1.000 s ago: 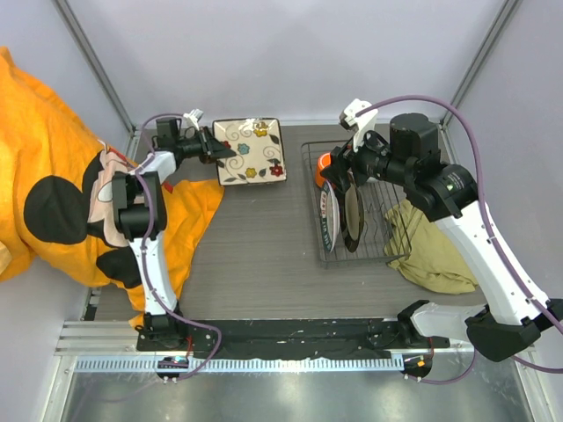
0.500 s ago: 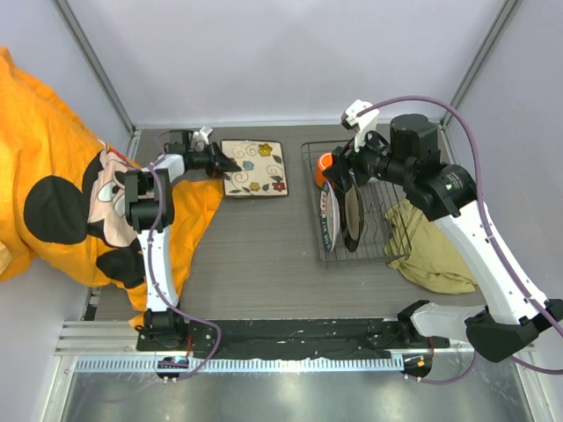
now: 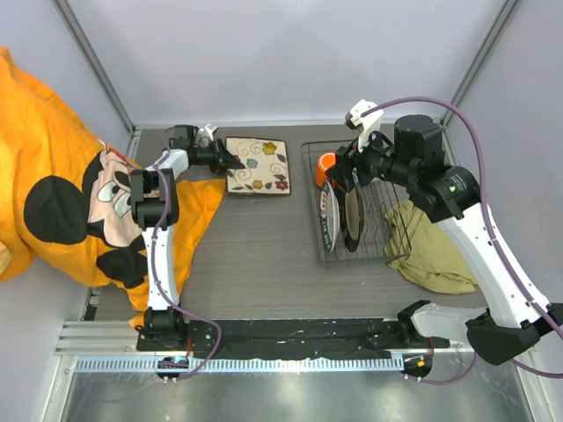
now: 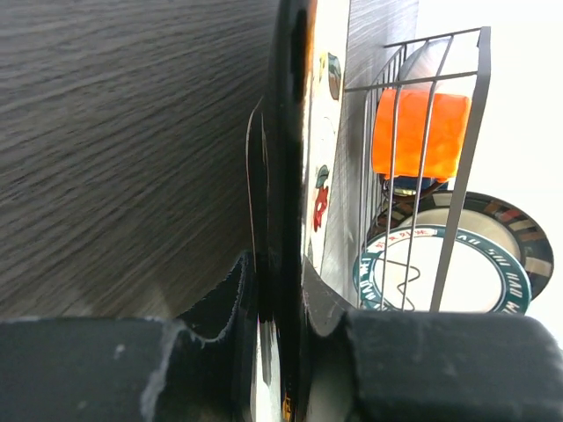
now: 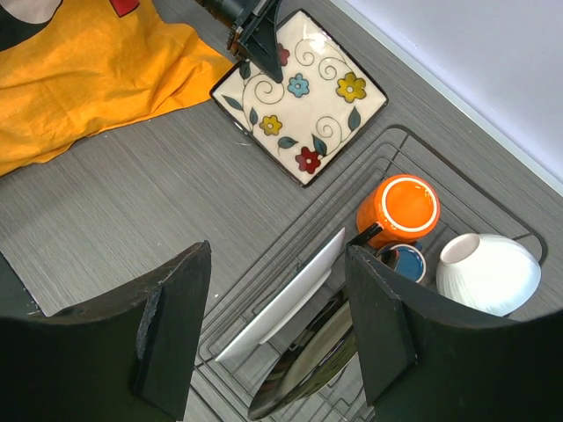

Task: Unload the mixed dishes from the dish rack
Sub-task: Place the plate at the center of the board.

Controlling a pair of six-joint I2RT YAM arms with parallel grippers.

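L pincer [image 3: 234, 159] is pinching narrow on the left rim of the square cream plate [image 3: 259, 164], one finger over, one under. The plate's lying face-up at the far-left part of the table [image 3: 264, 255], close beside the dish rack [image 3: 369, 198], and it's stretching away from my L fingertips to my right, twd the rack. In the wrist view I'm seeing it edge-on w/ the tabletop just beside its underside; can't tell if it's fully down. I'm judging the let-go turns on that: open, then back out leftward, opposite to where the plate's lying, w/o dragging the rim.

R pincer [image 5: 277, 290] is hanging wide above the rack's left side, gripping nothing. Under it the round dark-rimmed plate [image 3: 354, 220] and a second plate [image 3: 329, 220] are standing on edge, long axis running near-to-far. The orange mug [image 5: 398, 211], small blue cup [image 5: 406, 261] and white bowl [image 5: 488, 268] are sitting at the far end. R arm's the nearer one for all of those.
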